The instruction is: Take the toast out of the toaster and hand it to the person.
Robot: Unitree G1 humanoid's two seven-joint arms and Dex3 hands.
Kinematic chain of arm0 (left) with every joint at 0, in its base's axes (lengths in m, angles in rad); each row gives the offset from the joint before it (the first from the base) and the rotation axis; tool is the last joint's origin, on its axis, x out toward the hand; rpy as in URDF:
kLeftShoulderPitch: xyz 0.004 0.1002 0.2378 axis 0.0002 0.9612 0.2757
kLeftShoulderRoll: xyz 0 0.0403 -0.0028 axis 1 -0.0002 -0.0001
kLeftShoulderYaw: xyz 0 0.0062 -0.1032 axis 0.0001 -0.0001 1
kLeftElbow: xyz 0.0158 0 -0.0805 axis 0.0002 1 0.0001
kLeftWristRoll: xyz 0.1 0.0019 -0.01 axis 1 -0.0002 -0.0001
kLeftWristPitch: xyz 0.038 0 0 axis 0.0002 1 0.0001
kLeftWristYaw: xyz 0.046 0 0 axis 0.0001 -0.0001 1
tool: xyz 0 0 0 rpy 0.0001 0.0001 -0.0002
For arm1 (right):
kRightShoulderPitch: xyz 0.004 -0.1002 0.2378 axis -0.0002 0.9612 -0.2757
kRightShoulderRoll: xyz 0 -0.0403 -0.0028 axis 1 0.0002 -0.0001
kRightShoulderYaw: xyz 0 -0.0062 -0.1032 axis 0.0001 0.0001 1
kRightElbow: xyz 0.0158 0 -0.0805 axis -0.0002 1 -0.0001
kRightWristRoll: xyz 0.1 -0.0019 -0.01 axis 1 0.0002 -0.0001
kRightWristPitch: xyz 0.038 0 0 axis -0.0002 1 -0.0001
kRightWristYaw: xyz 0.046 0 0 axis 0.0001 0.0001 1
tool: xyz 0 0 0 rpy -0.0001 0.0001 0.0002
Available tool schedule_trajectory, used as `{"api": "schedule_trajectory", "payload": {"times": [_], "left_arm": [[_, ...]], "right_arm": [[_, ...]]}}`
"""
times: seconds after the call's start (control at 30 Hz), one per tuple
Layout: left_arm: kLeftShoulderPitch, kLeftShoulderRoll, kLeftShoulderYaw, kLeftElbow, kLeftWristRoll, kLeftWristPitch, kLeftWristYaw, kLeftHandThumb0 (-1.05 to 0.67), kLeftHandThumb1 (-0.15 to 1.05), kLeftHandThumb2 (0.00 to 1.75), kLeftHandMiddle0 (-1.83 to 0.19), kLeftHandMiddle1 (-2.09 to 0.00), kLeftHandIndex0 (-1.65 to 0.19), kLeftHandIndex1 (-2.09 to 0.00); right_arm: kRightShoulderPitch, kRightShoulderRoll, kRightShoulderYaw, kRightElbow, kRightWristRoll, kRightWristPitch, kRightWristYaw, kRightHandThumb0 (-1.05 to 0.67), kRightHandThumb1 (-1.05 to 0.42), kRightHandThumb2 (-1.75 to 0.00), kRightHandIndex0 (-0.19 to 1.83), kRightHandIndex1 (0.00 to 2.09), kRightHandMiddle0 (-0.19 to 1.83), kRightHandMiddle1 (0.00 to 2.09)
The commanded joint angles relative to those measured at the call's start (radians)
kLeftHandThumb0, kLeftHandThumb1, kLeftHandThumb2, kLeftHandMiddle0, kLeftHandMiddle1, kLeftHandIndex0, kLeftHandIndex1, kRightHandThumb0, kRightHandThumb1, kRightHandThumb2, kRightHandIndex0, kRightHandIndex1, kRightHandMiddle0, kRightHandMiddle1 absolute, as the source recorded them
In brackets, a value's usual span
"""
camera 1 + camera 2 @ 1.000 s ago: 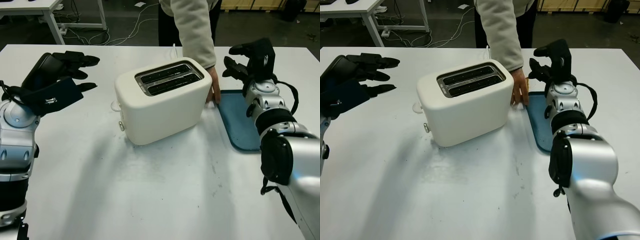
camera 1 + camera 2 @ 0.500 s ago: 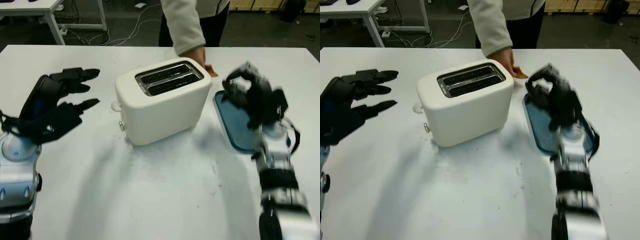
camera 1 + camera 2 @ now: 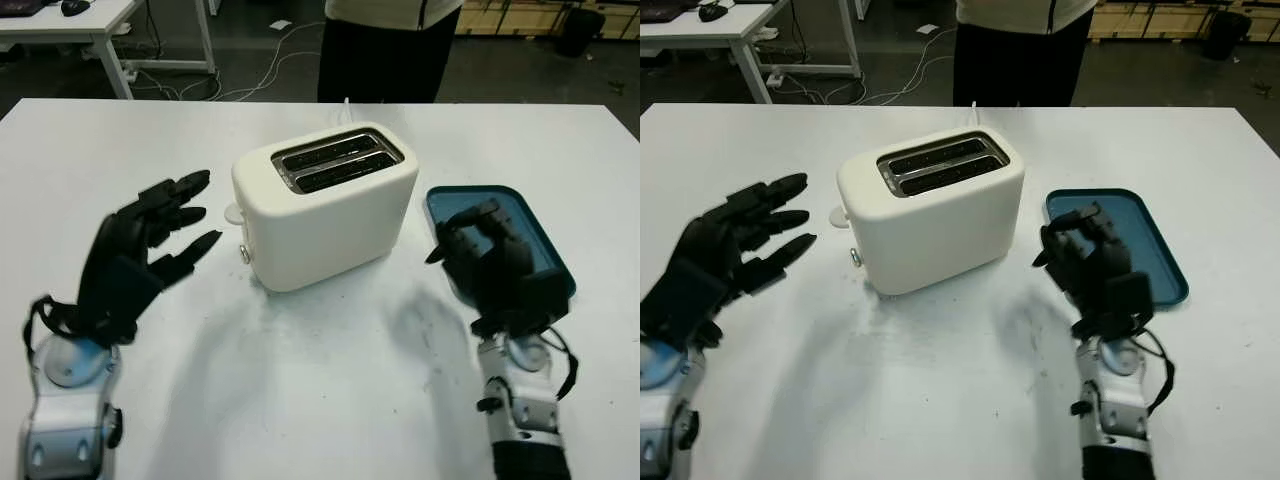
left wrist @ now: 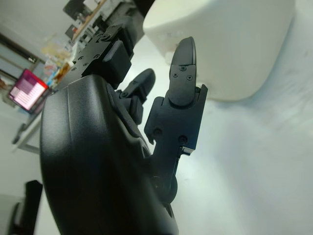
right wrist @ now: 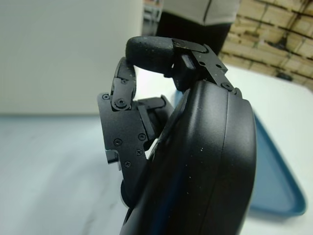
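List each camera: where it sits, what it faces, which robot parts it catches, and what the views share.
Left eye view: on the head, looking down at the table; left hand open beside the toaster, right hand curled over the blue tray, a person beyond.
Right eye view: same scene, slightly shifted.
Left wrist view: behind the left hand, facing the toaster.
Right wrist view: behind the right hand, facing toaster and tray.
All share the toaster.

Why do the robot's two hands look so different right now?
The left hand is open, its fingers pointing toward the toaster, while the right hand has its fingers curled in. The left hand hangs over bare white table; the right hand is in front of the blue tray. Both are black, hold nothing, and sit on either side of the toaster without touching it.
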Motion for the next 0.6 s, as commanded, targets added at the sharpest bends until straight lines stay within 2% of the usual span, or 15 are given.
{"api": "schedule_trajectory", "payload": {"times": [0.0, 0.13, 0.33, 0.43, 0.53, 0.57], "left_arm": [[0.027, -0.040, -0.026, 0.035, 0.001, -0.052, 0.037, -0.41, 0.92, 0.44, -0.16, -0.88, -0.45, 0.00], [0.061, -0.102, -0.079, 0.132, 0.048, -0.175, 0.129, -0.38, 0.92, 0.51, -0.13, -0.88, -0.42, 0.00], [0.052, -0.151, -0.071, 0.400, 0.056, -0.499, 0.246, -0.34, 0.92, 0.54, -0.08, -0.86, -0.39, 0.00], [0.037, -0.151, -0.067, 0.447, 0.054, -0.553, 0.267, -0.35, 0.92, 0.54, -0.07, -0.86, -0.38, 0.00], [0.036, -0.158, -0.069, 0.440, 0.052, -0.543, 0.277, -0.34, 0.92, 0.54, -0.04, -0.84, -0.36, 0.00], [0.036, -0.159, -0.069, 0.440, 0.048, -0.544, 0.277, -0.33, 0.92, 0.54, -0.03, -0.84, -0.35, 0.00]], "right_arm": [[0.011, 0.013, 0.026, 0.044, -0.044, -0.066, -0.026, -0.37, -0.92, -0.43, 0.75, 1.75, 0.45, 1.75], [-0.015, 0.020, 0.056, 0.151, -0.117, -0.171, -0.080, -0.38, -0.92, -0.42, 0.73, 1.75, 0.45, 1.75], [-0.038, 0.037, 0.050, 0.214, -0.123, -0.251, -0.133, -0.41, -0.92, -0.42, 0.72, 1.75, 0.45, 1.75], [-0.044, 0.045, 0.043, 0.227, -0.123, -0.275, -0.156, -0.43, -0.92, -0.41, 0.69, 1.75, 0.46, 1.70], [-0.054, 0.044, 0.032, 0.248, -0.111, -0.300, -0.156, -0.43, -0.92, -0.42, 0.67, 1.66, 0.57, 1.40], [-0.056, 0.043, 0.029, 0.255, -0.107, -0.305, -0.154, -0.43, -0.92, -0.42, 0.68, 1.55, 0.60, 1.29]]}}
